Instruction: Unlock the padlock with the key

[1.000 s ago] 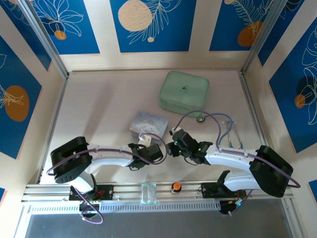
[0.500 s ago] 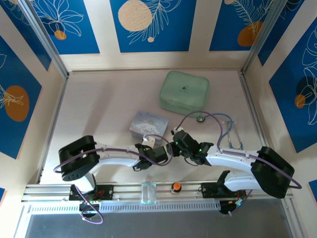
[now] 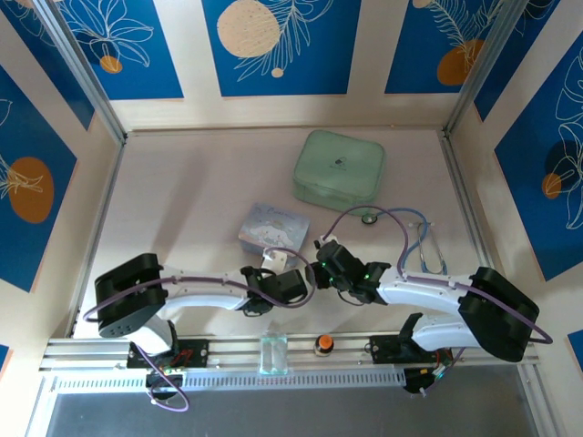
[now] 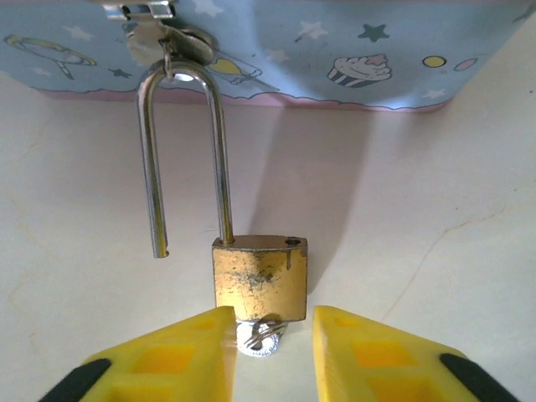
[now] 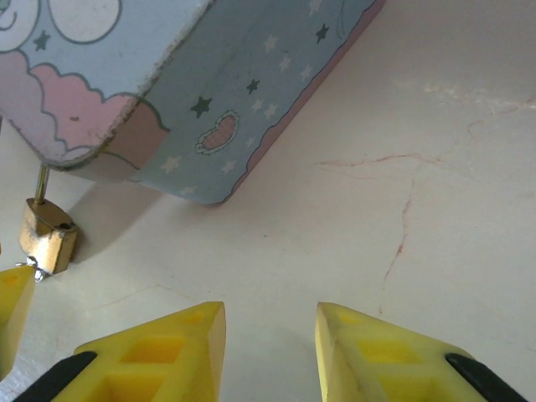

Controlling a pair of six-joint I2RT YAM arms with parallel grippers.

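Lower centre, left wrist view: padlock (image 4: 260, 280), small rigid brass, probably light, slippery; grasp flat key (image 4: 258, 339) beneath; left claw (image 4: 270, 325) spread, gripping nothing.

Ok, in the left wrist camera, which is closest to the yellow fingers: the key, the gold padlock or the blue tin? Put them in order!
1. The key, down between the fingertips of the left gripper.
2. The padlock, its brass body just above the key, mid-picture.
3. The tin, across the top edge, farthest.
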